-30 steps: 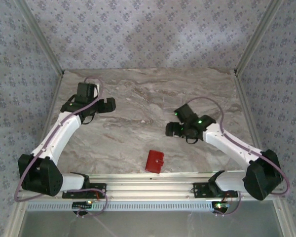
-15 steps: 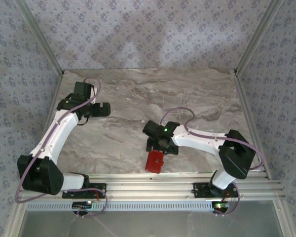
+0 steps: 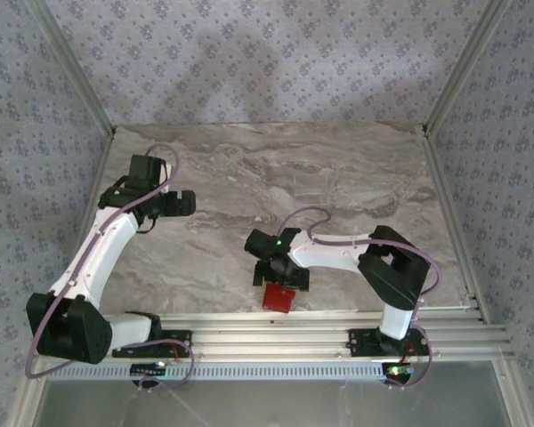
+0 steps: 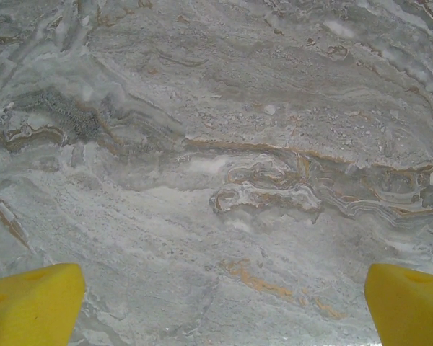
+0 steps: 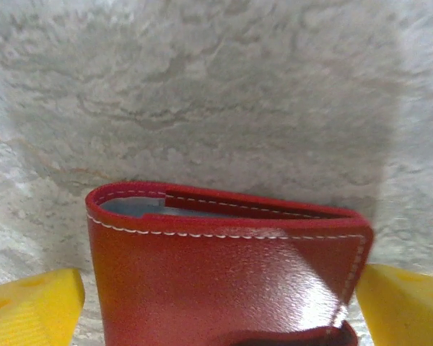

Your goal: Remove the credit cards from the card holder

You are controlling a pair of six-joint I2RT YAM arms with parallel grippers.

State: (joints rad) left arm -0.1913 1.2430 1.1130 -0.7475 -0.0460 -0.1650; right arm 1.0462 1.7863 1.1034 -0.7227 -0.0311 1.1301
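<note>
Our right pincer point(image 3: 279, 283) hangs low over the near middle of the tabletop point(image 3: 356, 169), its yellow fingertips point(image 5: 32, 306) spread wide apart. Between them lies the card holder point(image 5: 224, 281), red and folded shut, flat on the marble, with each side edge just beside a fingertip. At the end nearest the pincer's camera, a pale grey sliver shows between the red leaves; whether that is lining or the credit cards we cannot tell. From above, the card holder pokes out on the near side of this pincer. Our left pincer point(image 3: 173, 204) sits well apart from it, off to the left and farther back, its fingertips point(image 4: 29, 306) also wide apart over bare marble.
</note>
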